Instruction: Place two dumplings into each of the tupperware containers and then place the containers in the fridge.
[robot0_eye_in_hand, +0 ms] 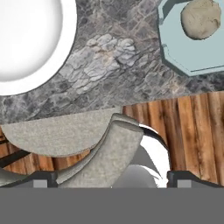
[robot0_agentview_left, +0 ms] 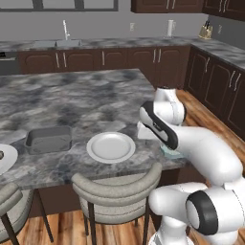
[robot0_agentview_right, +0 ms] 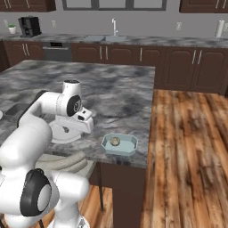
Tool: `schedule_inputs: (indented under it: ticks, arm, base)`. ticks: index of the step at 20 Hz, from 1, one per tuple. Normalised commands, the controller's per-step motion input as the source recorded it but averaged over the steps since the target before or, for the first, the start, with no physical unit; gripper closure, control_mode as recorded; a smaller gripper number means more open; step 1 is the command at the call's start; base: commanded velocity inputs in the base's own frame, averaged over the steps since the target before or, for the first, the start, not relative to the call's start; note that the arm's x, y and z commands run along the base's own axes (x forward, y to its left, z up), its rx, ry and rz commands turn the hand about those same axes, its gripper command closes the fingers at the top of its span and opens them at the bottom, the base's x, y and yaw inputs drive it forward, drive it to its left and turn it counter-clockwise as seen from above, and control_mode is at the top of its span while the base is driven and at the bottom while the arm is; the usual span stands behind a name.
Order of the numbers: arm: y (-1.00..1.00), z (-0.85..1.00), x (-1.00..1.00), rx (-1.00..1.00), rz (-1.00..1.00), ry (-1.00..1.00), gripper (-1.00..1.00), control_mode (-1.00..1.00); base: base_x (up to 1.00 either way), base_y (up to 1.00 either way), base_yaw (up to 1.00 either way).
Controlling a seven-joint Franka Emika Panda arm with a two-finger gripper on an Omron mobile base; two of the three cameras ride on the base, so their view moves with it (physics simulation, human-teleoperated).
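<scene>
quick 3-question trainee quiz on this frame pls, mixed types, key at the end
1. True or false: the pale blue container holds two dumplings.
2. Which is bare of food? A) the white plate beside the arm B) the pale blue container C) neither
3. Fill in: the gripper has its jaws ____ and grips nothing.

Key: 1. False, one dumpling lies in it. 2. A. 3. open. The dark grey container sits left of the white plate on the island counter.
</scene>
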Motion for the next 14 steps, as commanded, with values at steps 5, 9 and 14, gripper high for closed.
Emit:
schedule_inputs:
  ticks: [5,9,14]
  arm:
    - [0.00,0.02,-0.03,-0.03,-0.03,-0.01,-1.00,-1.00]
    - [-0.01,0.00,-0.05,-0.01,0.18,0.00,-1.00,-1.00]
    - [-0.21,0.00,-0.18,-0.06,0.05,-0.02,-1.00,-1.00]
  base:
    - [0.00,0.00,0.00]
    - [0.00,0.00,0.00]
    - [0.00,0.00,0.00]
